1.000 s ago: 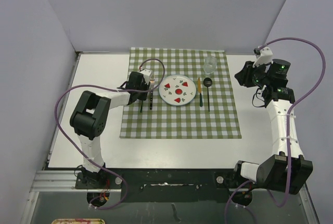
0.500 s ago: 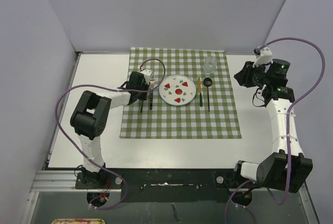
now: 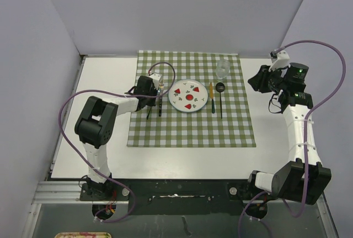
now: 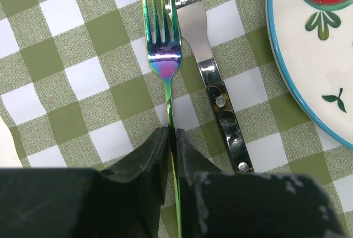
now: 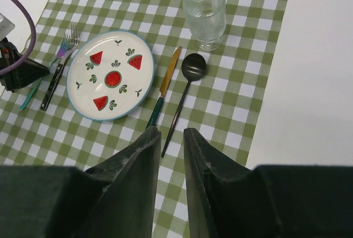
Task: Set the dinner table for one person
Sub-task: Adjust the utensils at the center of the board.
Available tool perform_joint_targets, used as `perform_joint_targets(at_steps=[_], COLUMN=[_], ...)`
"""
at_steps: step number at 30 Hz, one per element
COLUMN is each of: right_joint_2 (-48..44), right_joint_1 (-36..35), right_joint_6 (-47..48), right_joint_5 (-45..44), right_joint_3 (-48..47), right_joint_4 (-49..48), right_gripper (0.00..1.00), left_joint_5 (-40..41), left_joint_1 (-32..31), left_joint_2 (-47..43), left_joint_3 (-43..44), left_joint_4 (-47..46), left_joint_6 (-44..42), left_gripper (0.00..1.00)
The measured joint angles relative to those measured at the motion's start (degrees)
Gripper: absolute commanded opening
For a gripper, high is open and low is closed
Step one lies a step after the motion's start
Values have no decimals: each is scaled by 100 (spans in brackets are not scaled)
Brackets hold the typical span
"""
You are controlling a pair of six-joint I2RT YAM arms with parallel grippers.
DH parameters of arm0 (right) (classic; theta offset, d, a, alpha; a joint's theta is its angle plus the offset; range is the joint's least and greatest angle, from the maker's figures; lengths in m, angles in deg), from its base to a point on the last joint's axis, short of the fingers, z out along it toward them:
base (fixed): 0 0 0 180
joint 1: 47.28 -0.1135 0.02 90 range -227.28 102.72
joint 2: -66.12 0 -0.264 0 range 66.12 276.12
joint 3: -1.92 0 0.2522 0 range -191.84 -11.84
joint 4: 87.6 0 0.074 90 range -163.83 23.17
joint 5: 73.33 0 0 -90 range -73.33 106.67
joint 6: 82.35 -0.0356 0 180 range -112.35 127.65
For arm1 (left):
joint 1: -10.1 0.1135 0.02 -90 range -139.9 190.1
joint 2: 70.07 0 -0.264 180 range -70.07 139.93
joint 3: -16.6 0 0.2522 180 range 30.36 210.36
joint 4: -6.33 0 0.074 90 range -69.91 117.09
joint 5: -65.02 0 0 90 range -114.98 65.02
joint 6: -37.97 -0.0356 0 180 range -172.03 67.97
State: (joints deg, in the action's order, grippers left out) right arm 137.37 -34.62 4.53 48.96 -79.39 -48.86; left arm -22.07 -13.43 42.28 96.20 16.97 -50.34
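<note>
**Inspector A:** What has changed in the last second?

**Inspector B:** The left jaws have drawn together. They now pinch the handle of the iridescent fork point(image 4: 164, 56), which lies flat on the checked cloth point(image 5: 231, 116). From above, that handle sits slightly more aslant than it did. The right jaws have not moved: they are held high over the setting, narrowly parted, gripping nothing.

**A:** Bearing on the task?

**B:** In my judgement the setting is nearly complete and this is a straightening move. The iridescent fork's head touches that of the steel fork point(image 4: 212, 78), just left of the plate point(image 5: 126, 86).

**A:** Containers?

**B:** The plate carries only its printed watermelon pattern, no food. The glass point(image 5: 204, 14) stands upright beyond the spoon point(image 5: 193, 67) and appears empty, though clear liquid cannot be ruled out. The knife point(image 5: 165, 86) lies between plate and spoon.

**A:** And the bench point(image 3: 107, 75)?

**B:** It lies beneath the cloth, with bare white showing to the left, right and near side.
</note>
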Motion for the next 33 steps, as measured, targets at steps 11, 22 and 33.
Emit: perform_joint_targets(at_steps=[11,22,33], right_joint_2=[0,0,0], right_joint_1=[55,55,129], right_joint_6=[-85,-109,-192], right_joint_5=[138,186,269], right_joint_3=[0,0,0], right_joint_4=[0,0,0], right_gripper=[25,26,26], left_joint_5=[120,164,195], left_joint_1=[2,2,81], left_joint_2=[76,94,133], left_joint_3=[142,170,243], left_joint_4=[109,125,173], left_joint_6=[98,214,588], left_gripper=[6,5,4])
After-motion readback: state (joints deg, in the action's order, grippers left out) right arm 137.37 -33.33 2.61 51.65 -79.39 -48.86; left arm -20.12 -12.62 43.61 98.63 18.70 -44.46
